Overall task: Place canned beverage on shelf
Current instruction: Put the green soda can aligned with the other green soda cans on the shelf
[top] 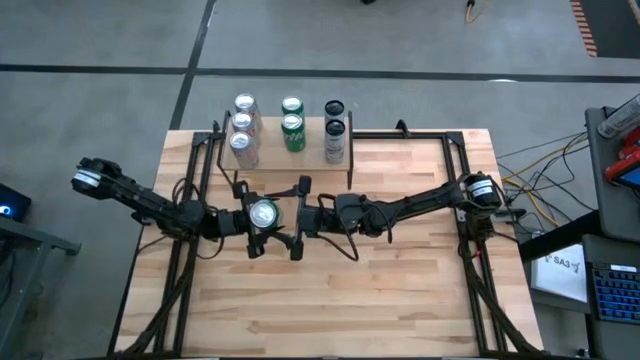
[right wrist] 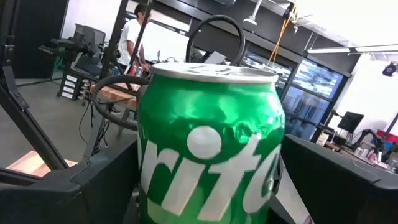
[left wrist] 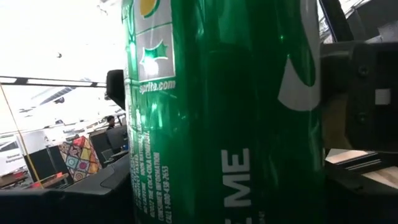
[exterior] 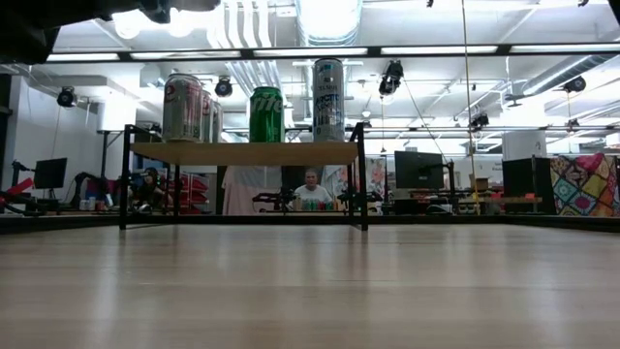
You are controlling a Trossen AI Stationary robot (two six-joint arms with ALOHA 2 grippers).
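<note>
While clamped in the left claw (top: 262, 228), can (top: 263, 213) mid-table, right claw (top: 301, 215) spread empty alongside.

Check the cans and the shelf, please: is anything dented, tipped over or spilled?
Yes: the green can between the left gripper and right gripper has a crumpled patch on its side. The cans on the shelf stand upright; no spill shows.
</note>
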